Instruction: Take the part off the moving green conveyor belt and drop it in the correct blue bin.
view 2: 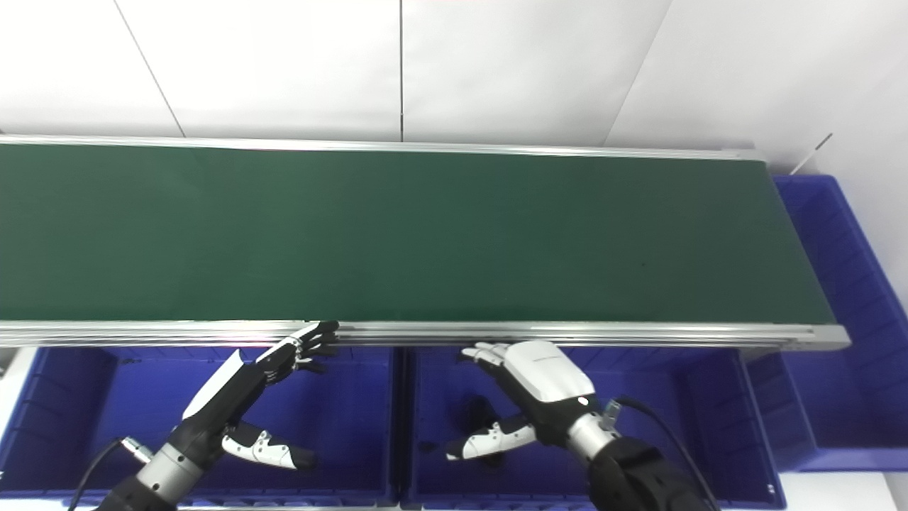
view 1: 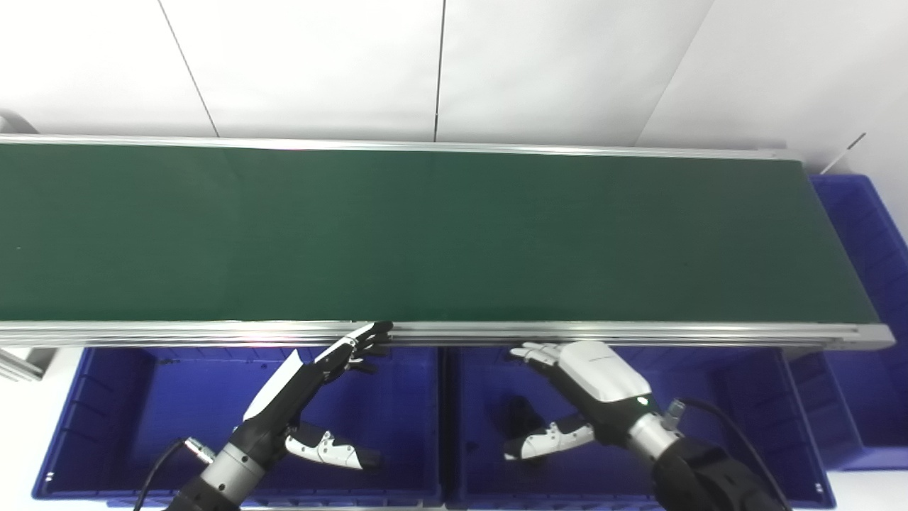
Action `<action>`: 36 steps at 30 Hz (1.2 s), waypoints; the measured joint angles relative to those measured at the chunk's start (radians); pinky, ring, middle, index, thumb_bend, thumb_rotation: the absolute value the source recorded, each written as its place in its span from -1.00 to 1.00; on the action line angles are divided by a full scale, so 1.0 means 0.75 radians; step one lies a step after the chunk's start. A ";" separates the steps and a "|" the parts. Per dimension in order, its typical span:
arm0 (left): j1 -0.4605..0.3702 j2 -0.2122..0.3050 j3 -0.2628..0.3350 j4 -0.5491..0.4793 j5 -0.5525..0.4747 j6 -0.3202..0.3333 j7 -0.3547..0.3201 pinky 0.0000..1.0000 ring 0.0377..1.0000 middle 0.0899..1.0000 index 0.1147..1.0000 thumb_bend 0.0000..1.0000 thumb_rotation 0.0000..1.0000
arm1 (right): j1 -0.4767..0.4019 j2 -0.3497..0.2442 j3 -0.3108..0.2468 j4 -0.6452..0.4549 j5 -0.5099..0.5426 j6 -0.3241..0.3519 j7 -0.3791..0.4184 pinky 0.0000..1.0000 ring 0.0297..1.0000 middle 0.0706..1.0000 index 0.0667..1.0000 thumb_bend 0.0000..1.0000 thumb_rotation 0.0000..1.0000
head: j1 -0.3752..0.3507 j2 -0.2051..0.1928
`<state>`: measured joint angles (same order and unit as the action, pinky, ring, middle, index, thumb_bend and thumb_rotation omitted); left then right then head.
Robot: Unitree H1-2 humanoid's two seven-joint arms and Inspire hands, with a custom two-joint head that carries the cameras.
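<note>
A long green conveyor belt [view 1: 425, 234], matte and smooth between ribbed aluminium rails, is seen stretched across the whole scene with nothing on it; no part is carried on the visible stretch. Three blue bins of hard moulded plastic are set around it, presumably so that a picked piece need only be drawn back or aside and released: the left bin [view 1: 92, 419] and the middle bin [view 1: 773, 419] lie just below the near rail, and a third bin [view 1: 862, 234] is placed at the belt's right end.

Both hands are held low over the bins, fingertips up at the near rail, which is judged to be a waiting posture. The left hand [view 1: 312, 387], black with white panels, is spread wide with its thumb splayed and nothing held. The right hand [view 1: 582, 397], white-shelled, is likewise spread and empty.

In the middle bin, a small dark object [view 1: 521, 415] is seen on the floor just beside the right thumb (possibly a part already sorted, though its shape cannot be made out). The next piece is not in view.
</note>
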<state>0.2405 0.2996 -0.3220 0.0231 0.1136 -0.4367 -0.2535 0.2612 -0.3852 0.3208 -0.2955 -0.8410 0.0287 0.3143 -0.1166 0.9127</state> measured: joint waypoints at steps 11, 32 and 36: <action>0.013 -0.001 0.016 0.000 0.000 0.000 0.011 0.53 0.65 0.71 0.77 0.72 -0.15 | 0.191 0.184 -0.105 -0.034 0.466 -0.138 -0.252 0.35 0.50 0.60 0.70 0.79 0.23 | 0.012 -0.025; 0.071 -0.010 0.025 -0.010 -0.013 0.000 0.063 0.54 0.67 0.75 0.79 0.68 -0.21 | 0.316 0.327 -0.110 -0.015 0.707 -0.170 -0.289 0.45 0.56 0.67 0.77 0.78 -0.33 | 0.031 -0.063; 0.081 -0.011 0.025 -0.011 -0.009 0.000 0.088 0.54 0.67 0.75 0.80 0.67 -0.21 | 0.322 0.340 -0.127 0.010 0.730 -0.200 -0.330 0.43 0.54 0.64 0.74 0.78 -0.34 | 0.035 -0.074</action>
